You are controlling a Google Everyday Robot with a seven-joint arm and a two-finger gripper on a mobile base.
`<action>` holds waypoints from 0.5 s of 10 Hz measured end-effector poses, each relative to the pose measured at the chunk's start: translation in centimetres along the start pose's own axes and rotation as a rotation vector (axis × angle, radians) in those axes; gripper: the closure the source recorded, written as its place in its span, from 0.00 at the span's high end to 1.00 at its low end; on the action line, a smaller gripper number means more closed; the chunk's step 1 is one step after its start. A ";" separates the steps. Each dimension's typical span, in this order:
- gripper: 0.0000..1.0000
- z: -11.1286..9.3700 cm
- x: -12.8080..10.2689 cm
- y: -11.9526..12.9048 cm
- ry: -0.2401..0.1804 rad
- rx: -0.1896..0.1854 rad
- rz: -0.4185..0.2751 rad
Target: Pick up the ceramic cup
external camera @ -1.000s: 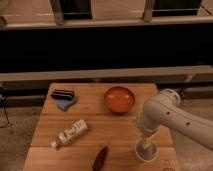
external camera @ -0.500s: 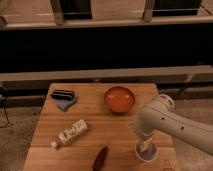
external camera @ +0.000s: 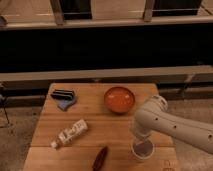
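The ceramic cup [external camera: 142, 149] is small, white and round with a greyish inside. It stands upright on the wooden table [external camera: 95, 120] near the front right corner. My white arm [external camera: 170, 125] reaches in from the right and bends down over it. My gripper [external camera: 141, 139] is at the end of the arm, directly above the cup and at its rim. Whether it touches the cup cannot be told. The orange-red bowl [external camera: 120, 99] stands further back, apart from the cup.
A black and blue object [external camera: 65, 98] lies at the back left. A white tube [external camera: 71, 134] lies at the front left. A dark red-brown object [external camera: 101, 157] lies at the front edge, left of the cup. A dark rail and wall run behind the table.
My arm's elbow has shifted left and lowered, bringing the wrist down closer over the cup. The cup has shifted slightly left; the other objects have not moved.
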 end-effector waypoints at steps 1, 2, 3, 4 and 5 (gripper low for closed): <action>0.16 0.3 0.1 0.0 0.009 -0.021 0.000; 0.06 0.4 0.2 0.1 0.009 -0.037 0.005; 0.02 0.4 0.5 0.2 0.010 -0.044 0.011; 0.00 0.4 0.7 0.3 0.007 -0.046 0.014; 0.00 0.2 0.9 0.3 -0.005 -0.042 0.016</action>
